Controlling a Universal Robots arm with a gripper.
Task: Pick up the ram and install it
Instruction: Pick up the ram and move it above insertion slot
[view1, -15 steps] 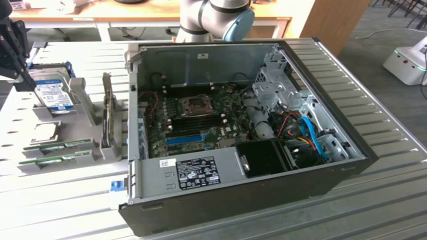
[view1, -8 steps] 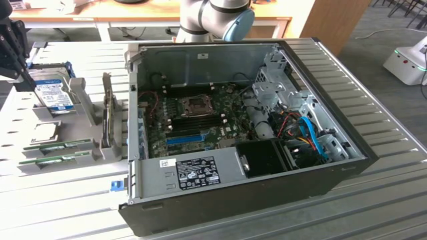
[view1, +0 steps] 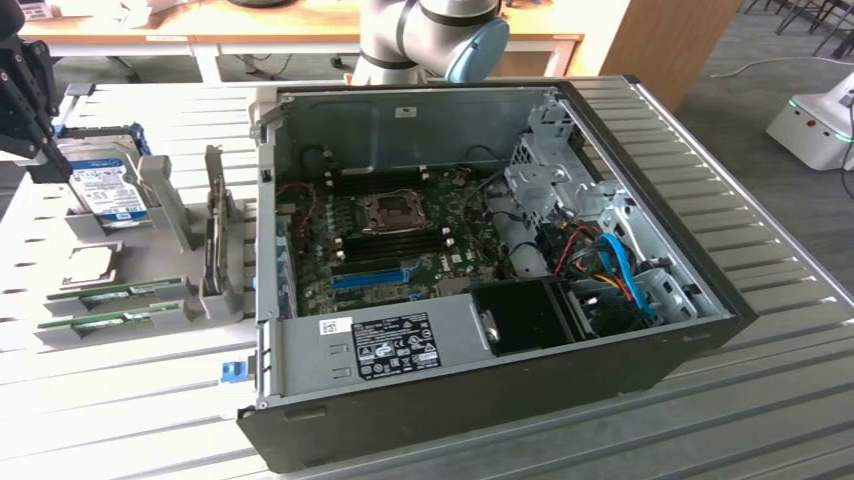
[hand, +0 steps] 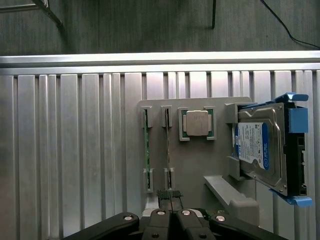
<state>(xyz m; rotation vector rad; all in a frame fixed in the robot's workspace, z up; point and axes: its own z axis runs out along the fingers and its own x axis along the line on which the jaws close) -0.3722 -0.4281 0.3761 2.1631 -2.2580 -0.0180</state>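
Ram sticks (hand: 146, 147) are seen green in a grey holder (hand: 195, 165). Hard drive (hand: 261, 150) is finished silver, labelled blue-white; table (hand: 65, 150) is ribbed silver.

ram (view1: 127, 291) | thin green stick | on edge | slotted in gray holder (view1: 160, 195) | untouched

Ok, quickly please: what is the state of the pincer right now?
Pincer: closed, holding nothing.
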